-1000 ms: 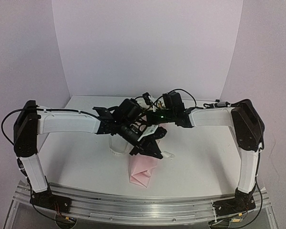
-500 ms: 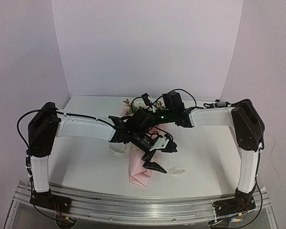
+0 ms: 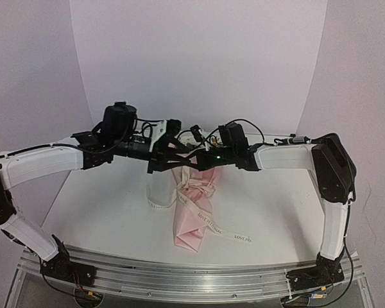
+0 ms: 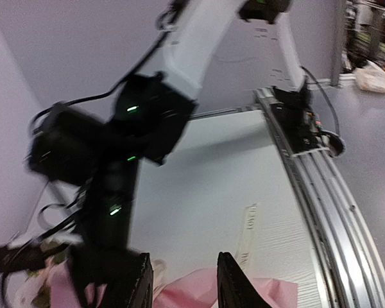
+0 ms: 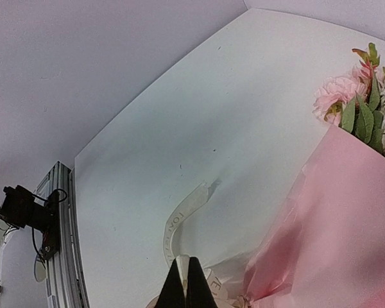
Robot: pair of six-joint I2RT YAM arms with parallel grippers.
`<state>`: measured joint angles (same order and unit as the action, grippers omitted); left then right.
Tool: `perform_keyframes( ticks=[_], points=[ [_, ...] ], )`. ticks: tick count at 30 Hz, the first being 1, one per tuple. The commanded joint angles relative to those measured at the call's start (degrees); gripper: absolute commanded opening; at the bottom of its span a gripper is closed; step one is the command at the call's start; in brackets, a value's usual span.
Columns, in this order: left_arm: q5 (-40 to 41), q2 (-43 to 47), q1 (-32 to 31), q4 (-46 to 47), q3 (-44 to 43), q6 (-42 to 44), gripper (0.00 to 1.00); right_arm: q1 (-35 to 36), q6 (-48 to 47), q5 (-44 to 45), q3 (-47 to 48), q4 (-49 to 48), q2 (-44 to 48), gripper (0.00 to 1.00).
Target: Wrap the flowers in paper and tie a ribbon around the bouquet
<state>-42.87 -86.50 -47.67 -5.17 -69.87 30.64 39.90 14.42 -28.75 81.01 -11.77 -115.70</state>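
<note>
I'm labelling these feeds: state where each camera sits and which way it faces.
Top external: above, behind the bases, looking down at the table; left arm and right arm show.
Left wrist: over the bouquet, faces the right arm and rail; open left gripper shows.
Right wrist: beside the bouquet, faces the rail; right gripper shut on the ribbon.
All share bouquet and ribbon.

left arm stretched to centre | left claw (image 4: 183, 263) parted | right claw (image 5: 184, 266) pinched (fingertips touching)

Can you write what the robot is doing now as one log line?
left fingers: open, over bouquet | right fingers: shut on ribbon | ribbon: draped across bouquet
</note>
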Motion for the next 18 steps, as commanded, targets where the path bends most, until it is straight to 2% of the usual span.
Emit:
perform_keyframes(
  ticks=[1, 4, 5, 10, 13, 18],
  points=[
    [14.4, 5.2, 4.0, 15.8, 10.5, -19.1, 0.45, 0.4, 0.3, -0.7, 2.7, -0.2, 2.6, 0.0],
    [10.6, 1.8, 8.6, 18.3, 12.7, -27.9, 0.6, 0.4, 0.6, -1.0, 3.4, -0.2, 2.3, 0.0],
    [8.0, -0.3, 9.8, 19.4, 12.7, -29.2, 0.61, 0.4, 0.7, -1.0, 3.6, -0.2, 2.3, 0.0],
    [-0.4, -8.5, 11.8, 25.6, 13.7, -26.8, 0.71, 0.4, 0.8, -1.2, 3.9, -0.2, 2.5, 0.0],
    [-3.2, -12.0, 12.4, 28.2, 13.1, -25.5, 0.81, 0.4, 0.6, -1.4, 4.2, -0.2, 2.3, 0.0],
    [-2.2, -17.0, 12.5, 31.0, 9.1, -26.5, 0.78, 0.6, 0.5, -2.5, 5.2, -0.2, 1.6, 0.0]
  ],
)
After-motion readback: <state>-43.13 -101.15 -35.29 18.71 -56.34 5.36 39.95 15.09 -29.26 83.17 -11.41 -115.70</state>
